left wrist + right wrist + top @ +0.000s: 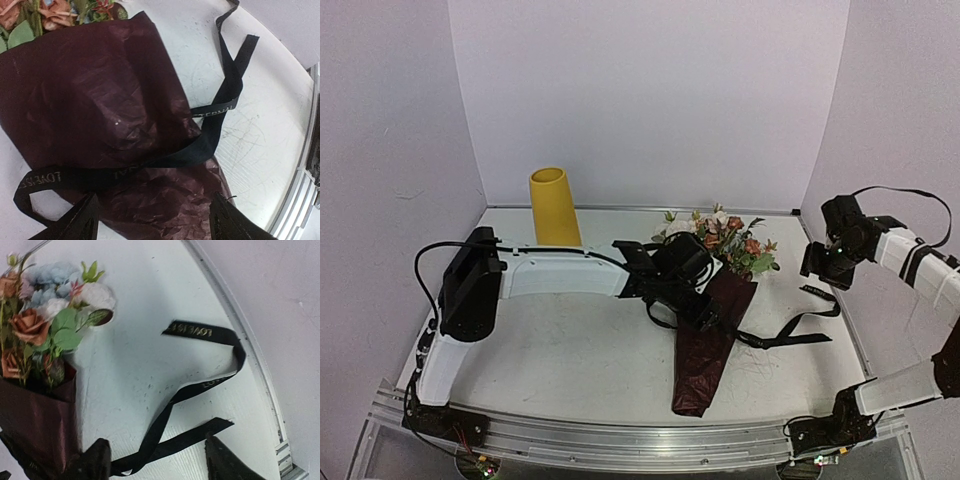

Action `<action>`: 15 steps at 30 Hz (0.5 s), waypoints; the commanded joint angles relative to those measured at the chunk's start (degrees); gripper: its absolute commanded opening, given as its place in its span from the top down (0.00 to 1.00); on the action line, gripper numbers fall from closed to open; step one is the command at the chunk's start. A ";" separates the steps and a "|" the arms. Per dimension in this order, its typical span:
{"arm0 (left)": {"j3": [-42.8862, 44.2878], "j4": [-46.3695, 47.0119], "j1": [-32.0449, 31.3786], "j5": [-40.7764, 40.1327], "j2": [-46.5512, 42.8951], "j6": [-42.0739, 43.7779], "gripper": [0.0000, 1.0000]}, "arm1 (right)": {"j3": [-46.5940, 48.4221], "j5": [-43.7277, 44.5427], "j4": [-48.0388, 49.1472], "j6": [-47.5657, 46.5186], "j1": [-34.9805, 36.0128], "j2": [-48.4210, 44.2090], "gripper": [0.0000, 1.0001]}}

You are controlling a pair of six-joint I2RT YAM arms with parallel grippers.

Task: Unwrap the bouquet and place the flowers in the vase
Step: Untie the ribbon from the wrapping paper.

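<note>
The bouquet (pixel 705 350) lies on the table in dark red crinkled paper (pixel 100 95), with its narrow end toward the near edge. The flowers (pixel 720 235) stick out at the far end, with rust, white and pale blue blooms (pixel 45 315). A black ribbon (pixel 790 335) runs loosely across the wrap (pixel 150 167) and trails onto the table to the right (pixel 200 385). My left gripper (pixel 705 318) hovers open over the wrap's lower part (pixel 155 227), holding nothing. My right gripper (pixel 817 265) stands open above the ribbon's loose ends (pixel 157 465). The yellow vase (pixel 553 205) stands upright at the back left.
Pale walls close in the table at the back and both sides. A raised rail (pixel 250 345) runs along the table's right edge, close to the ribbon. A metal rail (pixel 620 440) lines the near edge between the arm bases.
</note>
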 commanded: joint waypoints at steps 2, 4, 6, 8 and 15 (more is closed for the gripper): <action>6.76 0.94 -2.57 -0.78 3.68 5.44 0.24 | -4.88 -10.22 -1.10 -4.71 0.17 -6.83 0.27; 8.02 0.89 -3.63 -4.18 5.00 7.52 0.23 | -6.65 -12.10 -0.72 -5.22 0.20 -8.56 0.27; 9.19 0.78 -4.16 -6.15 6.18 8.39 0.21 | -8.00 -14.17 -0.17 -5.57 0.17 -9.89 0.27; 10.33 0.77 -4.38 -8.05 7.27 8.20 0.18 | -8.93 -15.49 0.09 -5.81 0.14 -10.62 0.27; 14.74 0.77 -4.37 -10.64 11.62 5.40 0.14 | -9.49 -17.77 0.56 -6.92 0.20 -13.17 0.27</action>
